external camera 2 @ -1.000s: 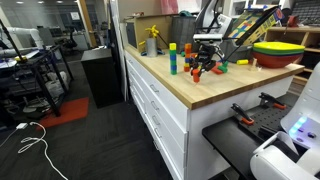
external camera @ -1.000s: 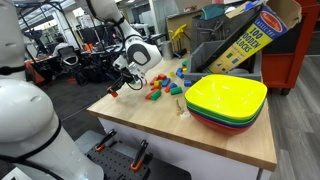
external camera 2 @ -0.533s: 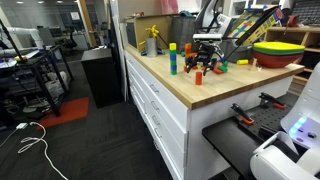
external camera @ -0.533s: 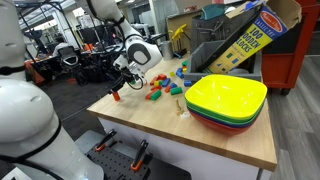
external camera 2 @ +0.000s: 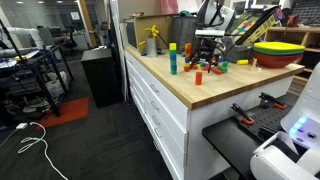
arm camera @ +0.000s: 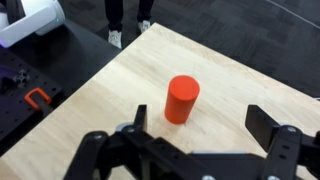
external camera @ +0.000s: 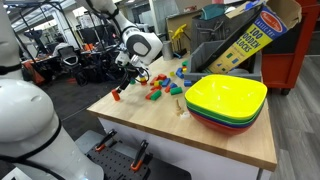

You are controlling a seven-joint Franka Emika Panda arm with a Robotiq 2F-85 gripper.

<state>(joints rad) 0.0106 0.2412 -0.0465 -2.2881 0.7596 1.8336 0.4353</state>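
**Cylinder** (arm camera: 181,99): red, upright on the bench (arm camera: 235,75), standing alone near a corner. In the wrist view the bench edge runs diagonally just left of it, and the corner lies beyond it at the top. There is bare wood all round its base.

**Hand** (arm camera: 199,122): open, jaws spread wide, gripping nothing. It hangs back from the cylinder and clear of it, with a finger (arm camera: 136,124) to either side. In an exterior view the hand (external camera: 127,76) is higher than the cylinder (external camera: 116,95) and slightly further in from the corner, with air between them.

**Open room:** past the near edge the bench drops to dark floor (arm camera: 235,12). A black frame with a red clamp (arm camera: 37,98) sits below the bench's side.

**Blocks** (external camera: 160,88): a loose coloured cluster further in along the bench, apart from the cylinder.

**Bowls** (external camera: 228,100): a nested stack, yellow on top, at the bench's other end, well apart from the hand.

**Box** (external camera: 245,40): yellow, printed, tilted, behind the bowls.

**Surface:** a pale wood top, flat, over white drawers (external camera 2: 160,105).

**Room:** a workshop with a dark floor, loose cables (external camera 2: 30,140) lying on it and a red cabinet (external camera: 285,55) beside the bench
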